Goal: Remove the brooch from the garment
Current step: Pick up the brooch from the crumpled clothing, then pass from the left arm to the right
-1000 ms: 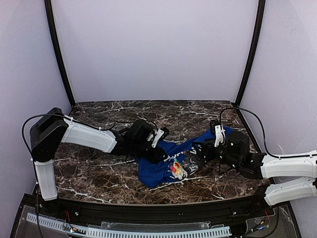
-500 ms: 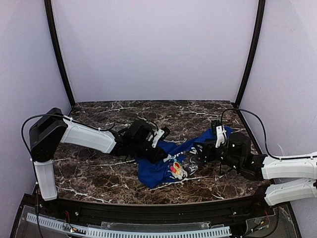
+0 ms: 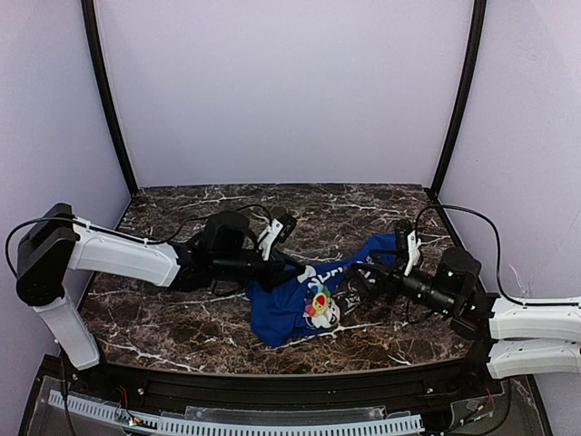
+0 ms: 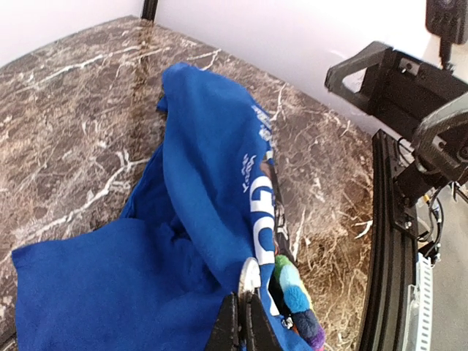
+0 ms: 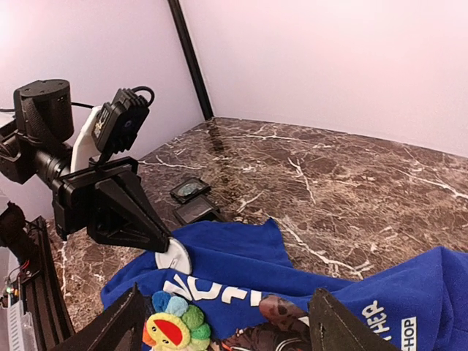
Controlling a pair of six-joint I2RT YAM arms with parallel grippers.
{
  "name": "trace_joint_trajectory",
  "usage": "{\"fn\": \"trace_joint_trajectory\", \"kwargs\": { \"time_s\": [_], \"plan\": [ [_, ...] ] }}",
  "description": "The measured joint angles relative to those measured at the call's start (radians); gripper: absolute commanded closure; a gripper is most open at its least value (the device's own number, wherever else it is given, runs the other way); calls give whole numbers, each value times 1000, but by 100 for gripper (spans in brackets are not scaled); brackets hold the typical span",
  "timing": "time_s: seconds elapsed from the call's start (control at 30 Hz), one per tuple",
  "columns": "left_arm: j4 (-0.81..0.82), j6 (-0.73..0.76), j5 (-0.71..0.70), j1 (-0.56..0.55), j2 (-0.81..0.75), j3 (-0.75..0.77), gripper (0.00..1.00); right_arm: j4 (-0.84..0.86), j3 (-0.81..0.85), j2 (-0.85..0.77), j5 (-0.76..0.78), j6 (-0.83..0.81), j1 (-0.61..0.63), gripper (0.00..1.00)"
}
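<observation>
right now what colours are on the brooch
Green, yellow and red on the brooch, clearest in the right wrist view.

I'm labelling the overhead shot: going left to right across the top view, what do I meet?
Left arm → left end effector → brooch → right end effector → right arm.
</observation>
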Motion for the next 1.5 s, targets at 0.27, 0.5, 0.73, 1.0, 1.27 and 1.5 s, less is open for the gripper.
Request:
{"fn": "trace_joint_trajectory", "kwargs": {
  "time_s": [0.27,0.5,0.73,1.0,1.27,1.5],
  "plan": [
    [137,-2,74,0,-49,-60,99,98,-11,27,-115,-4,1,32],
    [215,-8,132,0,-50,-90,99,180,-10,142,-190,5,6,44],
    [247,-8,161,0,-55,-106,99,214,37,267,-254,2,21,52],
    [260,-7,177,0,-80,-122,99,253,97,374,-302,-1,33,63],
    [260,-4,183,0,-81,-122,99,268,132,430,-343,-3,41,73],
    [260,-3,192,0,-81,-122,99,278,153,455,-369,-6,53,93]
  ]
}}
